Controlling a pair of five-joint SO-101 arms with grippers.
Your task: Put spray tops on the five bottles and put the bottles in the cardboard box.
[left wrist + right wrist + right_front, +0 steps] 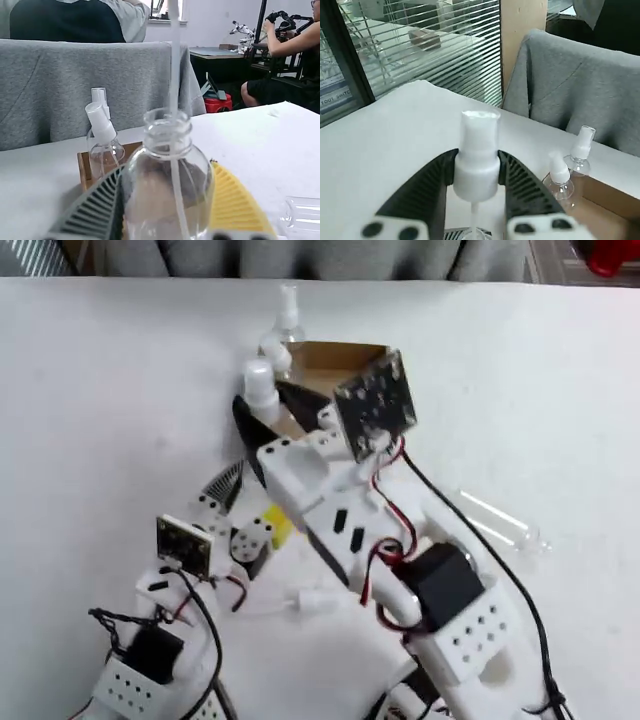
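Observation:
My left gripper (165, 200), one finger grey and one yellow, is shut on an upright clear bottle (167, 170) with an open neck. My right gripper (476, 175) has black fingers shut on a white spray top (478, 150) right above that bottle. The top's thin dip tube (173, 75) runs down through the neck. In the high view the right gripper (265, 400) holds the spray top (259, 382) beside the cardboard box (340, 358), with the left gripper (250, 502) lower down. Two capped bottles (102, 145) (560, 180) stand in the box (85, 167).
A clear bottle without a top (500, 520) lies on its side on the white table to the right. A loose spray top (312, 600) lies between the two arm bases. A grey cloth-covered chair back (75, 85) stands behind the table's far edge.

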